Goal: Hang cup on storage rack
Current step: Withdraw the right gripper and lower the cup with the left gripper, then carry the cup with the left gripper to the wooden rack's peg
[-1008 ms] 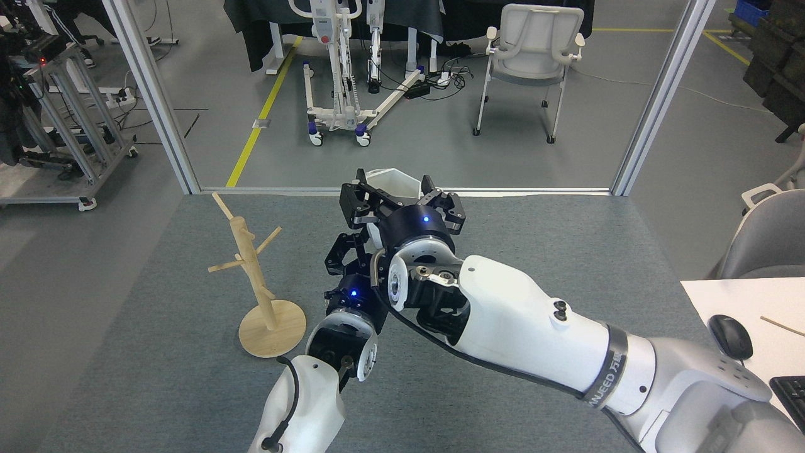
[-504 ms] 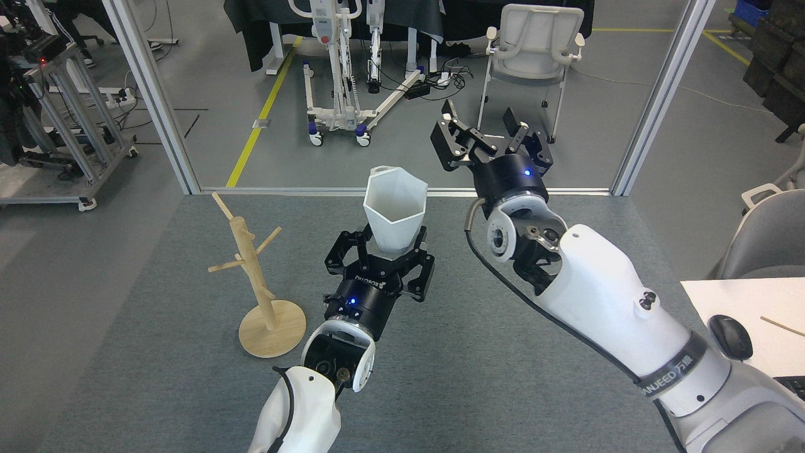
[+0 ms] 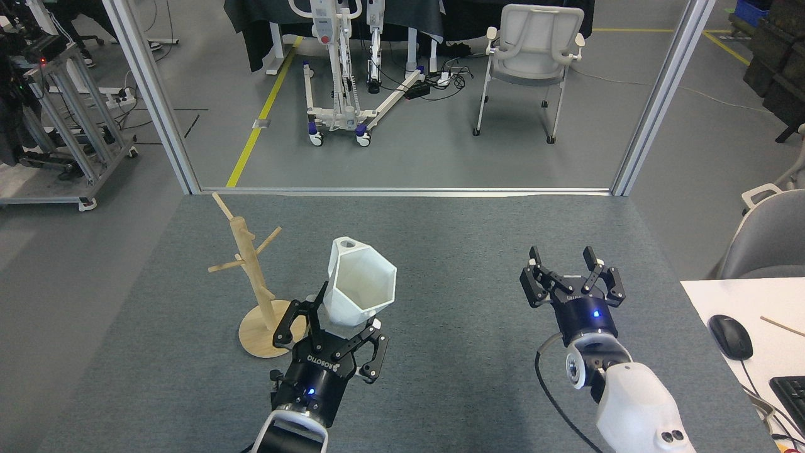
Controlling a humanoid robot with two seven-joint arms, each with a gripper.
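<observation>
Two grippers show: the left gripper (image 3: 336, 327) clamps the rigid, likely light, slippery cup (image 3: 360, 290) by its base near the table's left-front beside the rack (image 3: 255, 277), while the right gripper (image 3: 571, 277) hangs spread, empty.

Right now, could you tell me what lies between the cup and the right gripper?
Nothing: in the head view, only bare grey table separates the cup from the right gripper.
</observation>
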